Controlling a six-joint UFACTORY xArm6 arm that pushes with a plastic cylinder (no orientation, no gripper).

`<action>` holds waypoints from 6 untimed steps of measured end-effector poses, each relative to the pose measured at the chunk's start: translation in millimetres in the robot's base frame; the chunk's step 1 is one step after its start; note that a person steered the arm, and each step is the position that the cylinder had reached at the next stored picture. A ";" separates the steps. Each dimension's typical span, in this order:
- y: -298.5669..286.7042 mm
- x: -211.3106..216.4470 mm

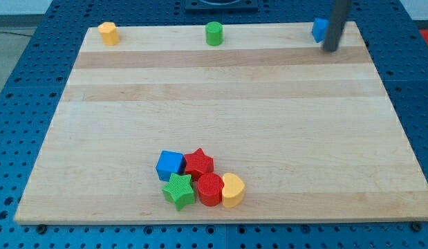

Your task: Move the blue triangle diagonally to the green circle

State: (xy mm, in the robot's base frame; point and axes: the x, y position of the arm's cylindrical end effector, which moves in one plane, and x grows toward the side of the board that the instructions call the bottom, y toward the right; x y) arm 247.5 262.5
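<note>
The blue triangle [319, 30] sits at the board's top right corner, partly hidden behind my dark rod. My tip [331, 49] rests just right of and slightly below the blue triangle, close to or touching it. The green circle [214, 33] stands at the top edge near the middle, well to the left of the blue triangle.
A yellow block [108, 32] sits at the top left corner. Near the bottom centre is a cluster: a blue cube [170, 164], a red star [198, 163], a green star [179, 190], a red round block [210, 189] and a yellow heart [232, 189]. The wooden board [227, 104] lies on a blue perforated table.
</note>
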 end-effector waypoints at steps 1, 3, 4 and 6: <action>20.5 -47.0; -40.0 -44.0; -42.1 -22.6; -80.1 0.0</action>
